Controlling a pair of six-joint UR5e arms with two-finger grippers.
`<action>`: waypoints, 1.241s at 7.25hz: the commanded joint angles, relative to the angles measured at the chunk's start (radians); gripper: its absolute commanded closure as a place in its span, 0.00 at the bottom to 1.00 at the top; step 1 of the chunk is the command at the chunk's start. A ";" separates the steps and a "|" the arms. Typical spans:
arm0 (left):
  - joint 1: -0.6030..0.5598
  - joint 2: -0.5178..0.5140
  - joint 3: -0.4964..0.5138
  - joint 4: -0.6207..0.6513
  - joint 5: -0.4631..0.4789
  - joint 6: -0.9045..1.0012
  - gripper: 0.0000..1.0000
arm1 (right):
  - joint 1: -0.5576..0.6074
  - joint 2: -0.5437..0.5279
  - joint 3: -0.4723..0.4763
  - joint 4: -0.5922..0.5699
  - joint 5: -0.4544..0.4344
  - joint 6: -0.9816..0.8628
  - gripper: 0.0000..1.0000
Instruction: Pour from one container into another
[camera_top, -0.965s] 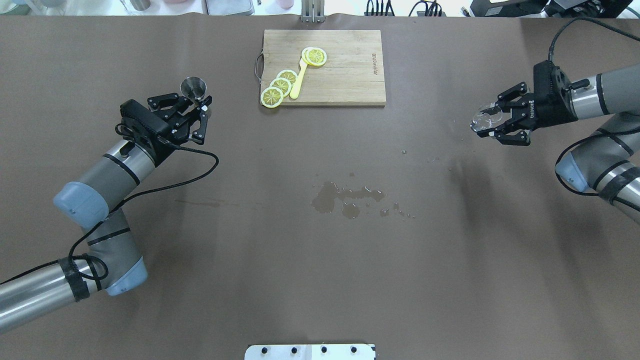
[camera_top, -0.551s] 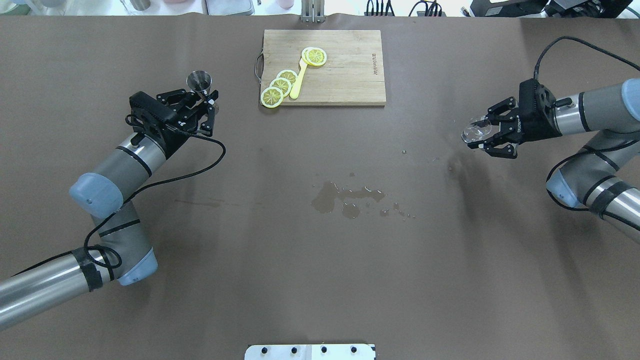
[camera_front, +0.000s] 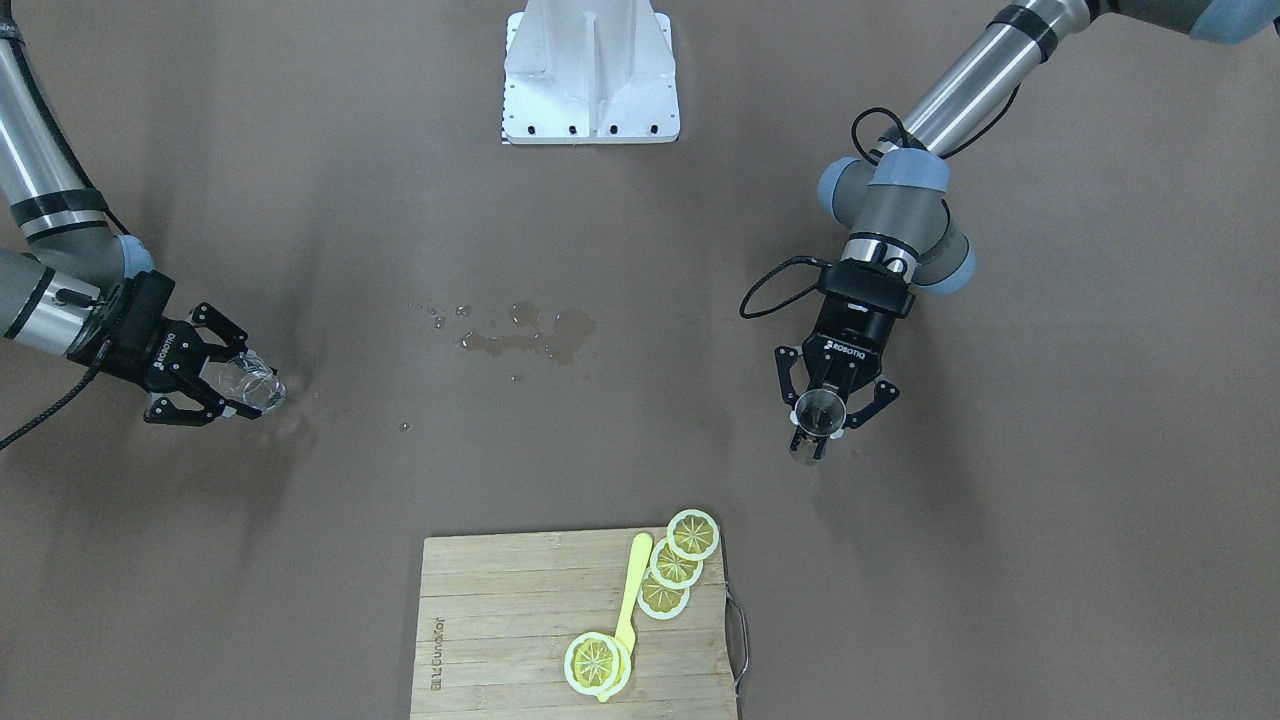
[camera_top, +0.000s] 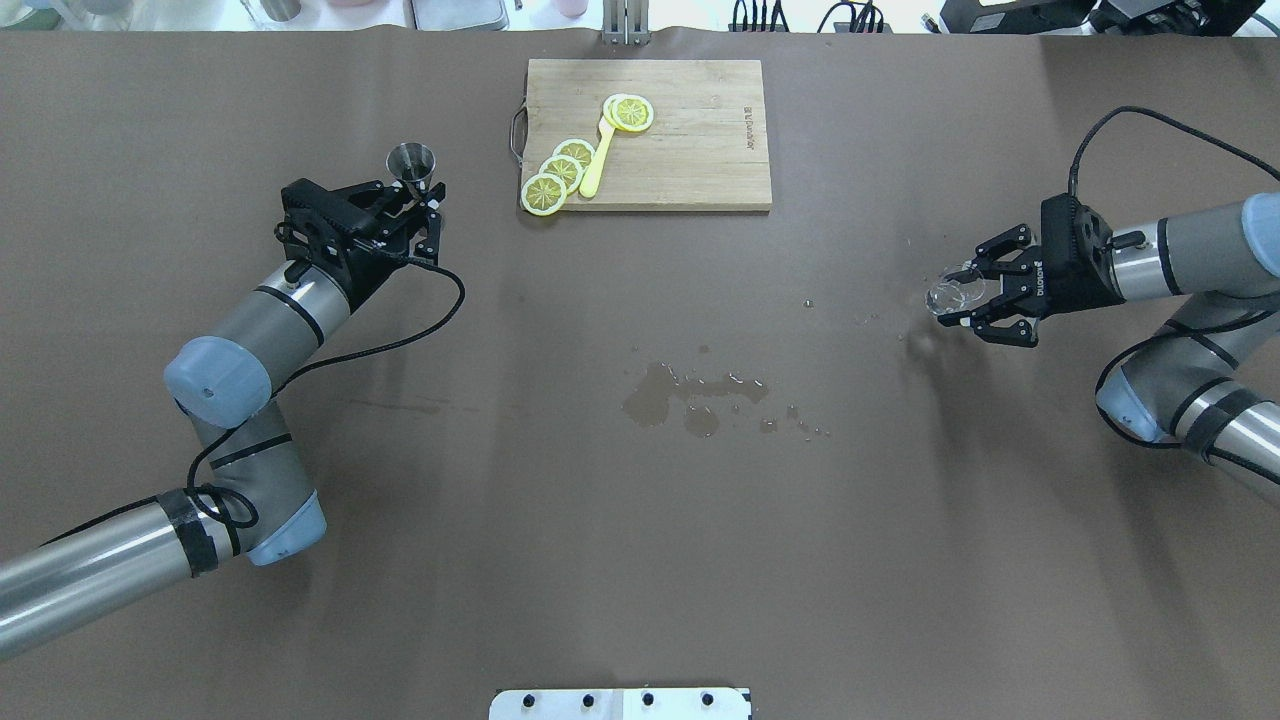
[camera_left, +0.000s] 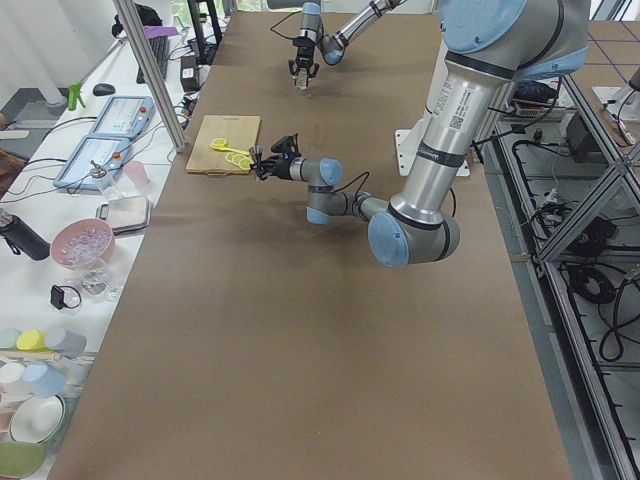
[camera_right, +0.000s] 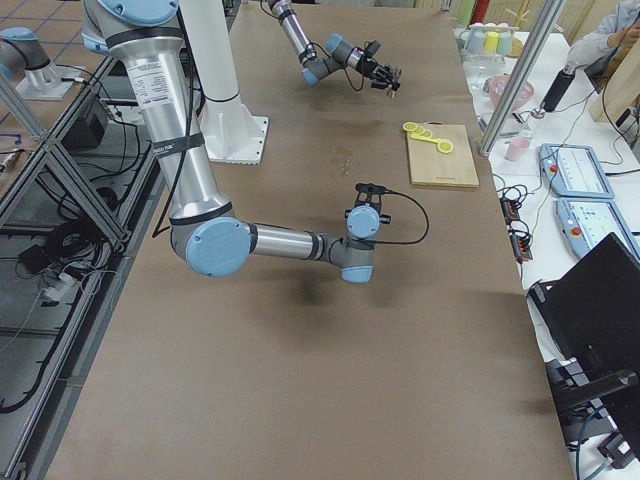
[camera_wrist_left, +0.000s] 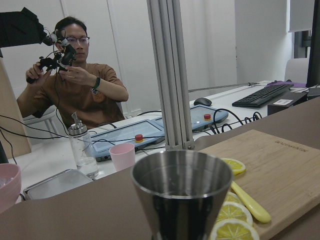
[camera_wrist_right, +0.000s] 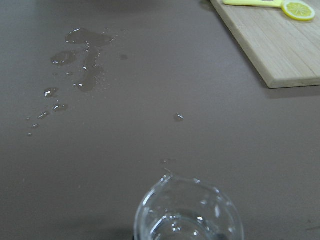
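The steel jigger (camera_top: 411, 163) stands upright in my left gripper (camera_top: 415, 200), which is shut on its narrow waist, left of the cutting board. Its cone cup shows at the lower middle of the left wrist view (camera_wrist_left: 182, 192). From the front the jigger (camera_front: 818, 412) shows just past the left gripper (camera_front: 822, 425). The clear glass cup (camera_top: 945, 295) sits in my right gripper (camera_top: 960, 296), shut on it, low over the table at the right side. The glass cup (camera_front: 250, 385) and right gripper (camera_front: 245, 385) are at that view's left. Its rim (camera_wrist_right: 187, 210) shows a little liquid inside.
A wooden cutting board (camera_top: 700, 150) with lemon slices (camera_top: 560, 170) and a yellow utensil (camera_top: 597, 160) lies at the far middle. A wet spill (camera_top: 690, 390) marks the table's middle. A person (camera_wrist_left: 75, 85) sits beyond the far edge, among desk items.
My left arm has carried the jigger farther away and rightward, toward the board. My right arm has brought the glass cup leftward and nearer the robot's side, closer to the table.
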 joint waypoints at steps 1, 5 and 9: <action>0.001 -0.002 0.018 0.030 -0.023 0.000 1.00 | -0.002 -0.006 -0.014 0.003 0.017 -0.087 1.00; 0.011 -0.021 0.032 0.042 -0.011 0.002 1.00 | -0.016 0.000 -0.051 0.001 0.020 -0.135 1.00; 0.041 -0.025 0.031 0.042 0.077 0.000 1.00 | -0.016 0.009 -0.056 0.003 0.018 -0.124 0.31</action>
